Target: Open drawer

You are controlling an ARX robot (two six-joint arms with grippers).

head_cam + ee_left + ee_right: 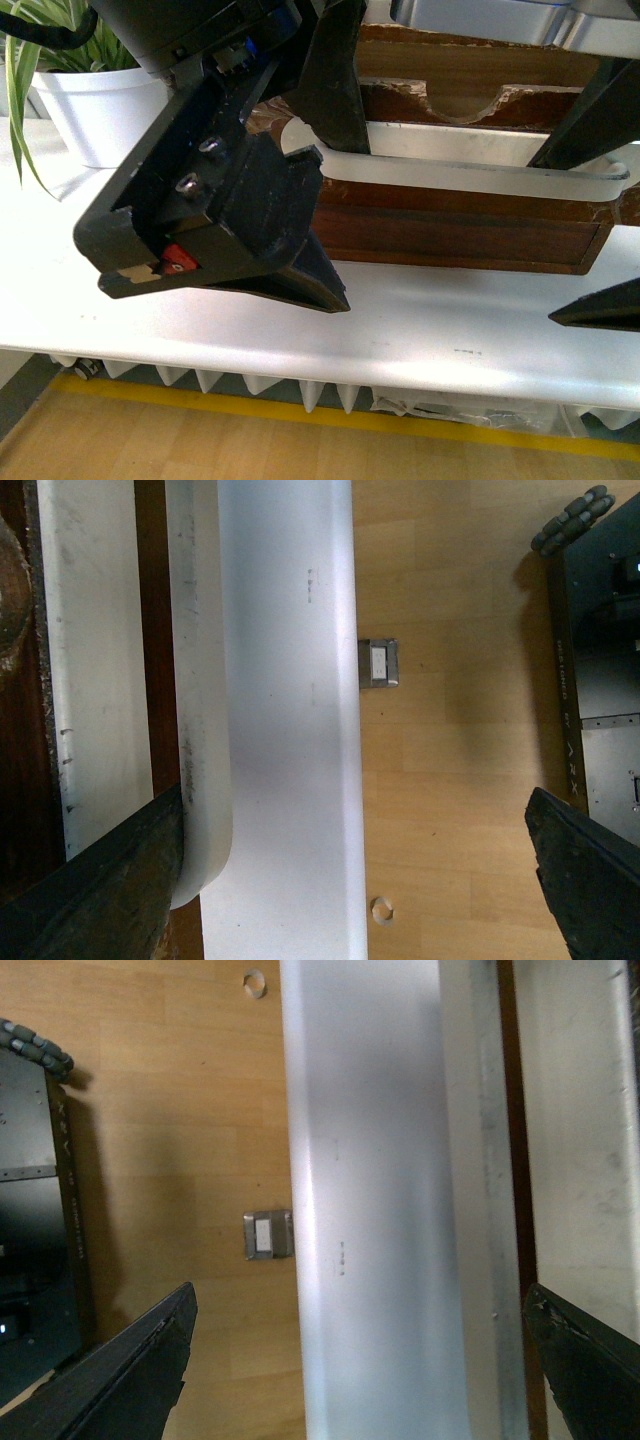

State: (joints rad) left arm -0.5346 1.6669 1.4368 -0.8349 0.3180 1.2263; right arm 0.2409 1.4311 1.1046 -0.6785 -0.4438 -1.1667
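Drawer (pixel 450 235) upper centre of front view on tabletop (pixel 400 345); white handle (pixel 470 178) long axis left-right across its face. Left hand (pixel 348 225) and right hand (pixel 545 240) both spread wide, holding nothing, straddling opposite handle ends. I reckon pull runs toward bottom of frame. Left wrist view alone shows finger (pixel 100 890) tucked behind handle's rounded end.

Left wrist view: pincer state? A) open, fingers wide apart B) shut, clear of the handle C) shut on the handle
A: the left pincer is open, with one finger at the white handle and the other out over the wooden floor.
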